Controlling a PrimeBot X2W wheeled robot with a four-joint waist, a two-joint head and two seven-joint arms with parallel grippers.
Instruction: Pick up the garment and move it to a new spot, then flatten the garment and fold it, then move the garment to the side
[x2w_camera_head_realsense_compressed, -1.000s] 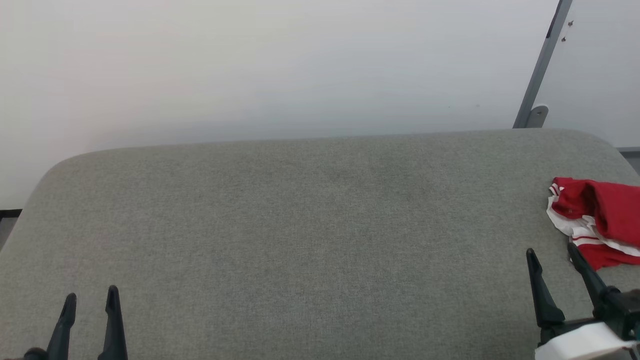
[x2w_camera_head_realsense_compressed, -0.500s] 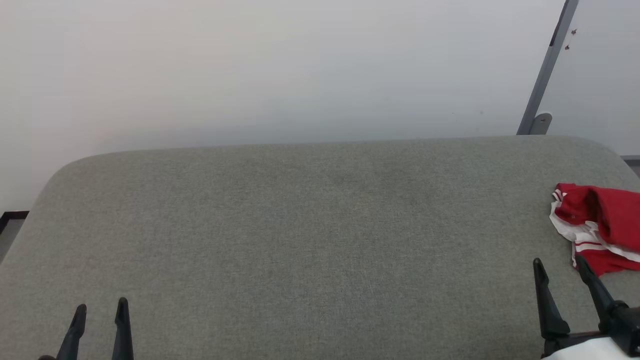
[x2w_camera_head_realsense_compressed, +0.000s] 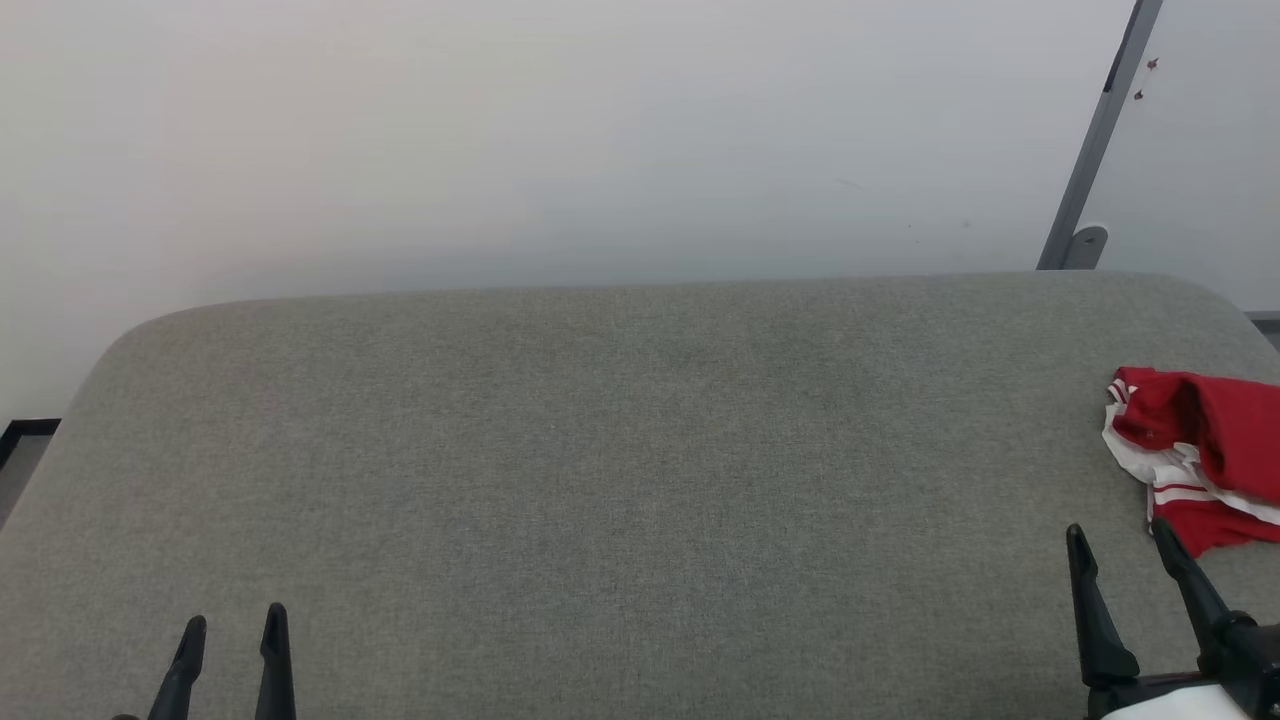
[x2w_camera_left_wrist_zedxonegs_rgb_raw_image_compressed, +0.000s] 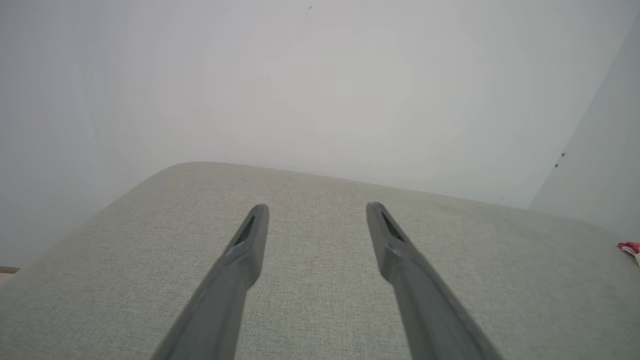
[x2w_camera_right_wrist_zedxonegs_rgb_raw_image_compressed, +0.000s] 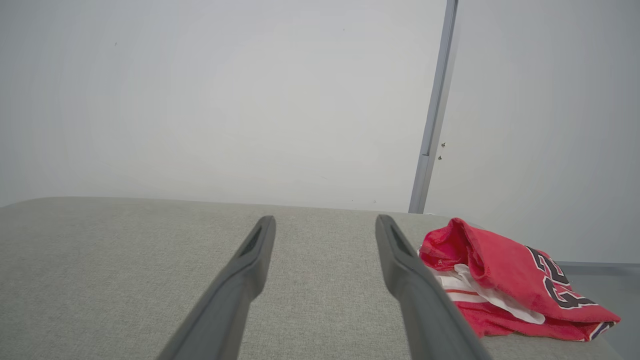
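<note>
Crumpled red garment (x2w_camera_head_realsense_compressed: 1210, 440) at right edge of grey padded surface (x2w_camera_head_realsense_compressed: 600, 450), left end effector (x2w_camera_head_realsense_compressed: 237, 614) spread wide, empty, right end effector (x2w_camera_head_realsense_compressed: 1118, 527) spread wide, empty, just beside garment

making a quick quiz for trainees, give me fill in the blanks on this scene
The left claw and right claw both stand ____.
The shirt is mostly ____ in colour.
The shirt lies crumpled near the ____ end of the pad.
Missing words: open; red; right.
</note>
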